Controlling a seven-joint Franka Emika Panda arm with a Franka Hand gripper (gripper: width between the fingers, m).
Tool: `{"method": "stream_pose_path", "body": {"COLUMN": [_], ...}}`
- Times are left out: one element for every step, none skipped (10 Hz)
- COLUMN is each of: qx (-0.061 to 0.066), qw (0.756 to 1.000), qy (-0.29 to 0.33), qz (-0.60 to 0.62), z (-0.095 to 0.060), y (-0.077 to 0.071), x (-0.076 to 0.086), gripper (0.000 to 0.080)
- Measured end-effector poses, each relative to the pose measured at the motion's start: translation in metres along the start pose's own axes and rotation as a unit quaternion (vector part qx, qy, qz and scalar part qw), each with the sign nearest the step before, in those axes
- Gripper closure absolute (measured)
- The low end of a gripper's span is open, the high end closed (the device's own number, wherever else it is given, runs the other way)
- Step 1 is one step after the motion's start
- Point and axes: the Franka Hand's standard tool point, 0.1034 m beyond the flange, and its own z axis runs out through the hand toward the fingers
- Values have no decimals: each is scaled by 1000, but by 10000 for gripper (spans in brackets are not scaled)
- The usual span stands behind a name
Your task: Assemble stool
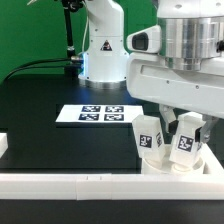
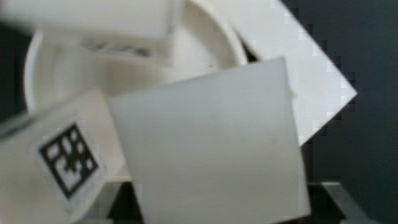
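The white round seat (image 1: 205, 160) lies at the exterior view's right, close to the front rail. It shows at the left of the wrist view (image 2: 196, 40) behind the legs. Two tagged legs stand upright on it and show in the wrist view (image 2: 63, 155). My gripper (image 1: 183, 124) is above the seat, shut on a third tagged leg (image 1: 187, 143) that reaches down to the seat. In the wrist view that leg (image 2: 205, 135) is a large white block between my fingers, and my gripper (image 2: 226, 200) is closed on it.
The marker board (image 1: 95, 115) lies flat on the black table behind the seat. A long white rail (image 1: 90, 182) runs along the front, and a short rail end (image 1: 3, 146) is at the exterior view's left. The robot base (image 1: 100, 50) stands at the back.
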Motion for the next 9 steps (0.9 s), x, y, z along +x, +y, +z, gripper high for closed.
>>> {"method": "stream_pose_path", "body": {"qx": [0,0,2,3,3,10,18,23,24], "qw": [999,997,991,973,955,927,899,879,874], "qy": [0,0,-2,-3,-2,-4,-4,-2,-3], "qz": [45,76,136,231,296,376,438,477,485], "z": [0,0,0,1,2,3,3,3,3], "y": [0,0,0,0,-1,-2,-5,-10,-9], "x": [0,0,0,2,0,-1,-3,-6,-5], "gripper": [458,458,458,458,458,458,458,458,458]}}
